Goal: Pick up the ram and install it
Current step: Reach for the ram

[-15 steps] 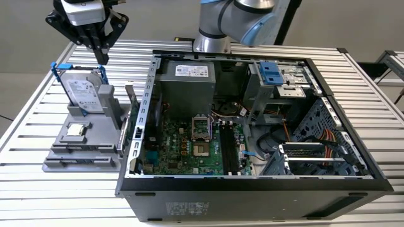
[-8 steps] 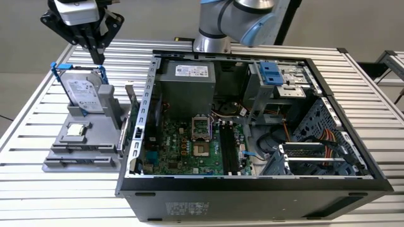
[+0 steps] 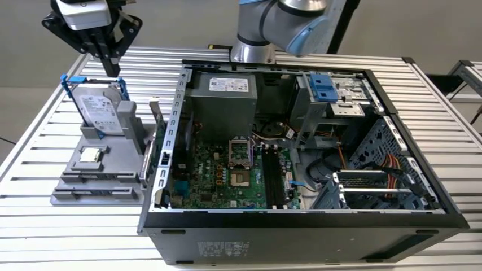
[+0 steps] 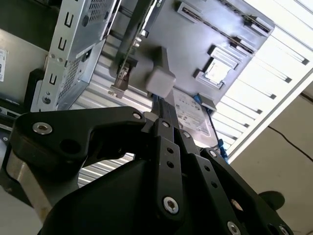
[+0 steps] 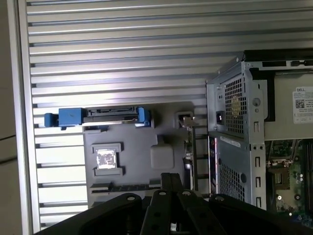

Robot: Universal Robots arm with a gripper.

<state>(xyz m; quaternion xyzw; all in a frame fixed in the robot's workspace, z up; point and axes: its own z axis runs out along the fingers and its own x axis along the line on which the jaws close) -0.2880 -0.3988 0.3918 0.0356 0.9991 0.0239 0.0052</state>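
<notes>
My gripper (image 3: 113, 69) hangs high over the grey fixture (image 3: 83, 175) at the exterior view's left, above the top edge of the silver hard drive with blue rails (image 3: 99, 110). Its black fingers (image 5: 171, 178) lie together with nothing between them; in the second wrist view the gripper (image 4: 162, 108) looks the same. The ram (image 3: 153, 116) appears as a thin stick standing on edge in the long slotted holders at the fixture's front. In the first wrist view the ram (image 5: 191, 152) is seen edge-on. The gripper is well above it and touches nothing.
The open computer case (image 3: 169, 169) stands right beside the fixture, with its motherboard (image 3: 226, 175), black memory slots (image 3: 272, 175) and power supply (image 3: 222, 96) exposed. A small square chip (image 3: 92, 154) rests in the fixture. The slatted metal table (image 3: 45, 118) extends all around.
</notes>
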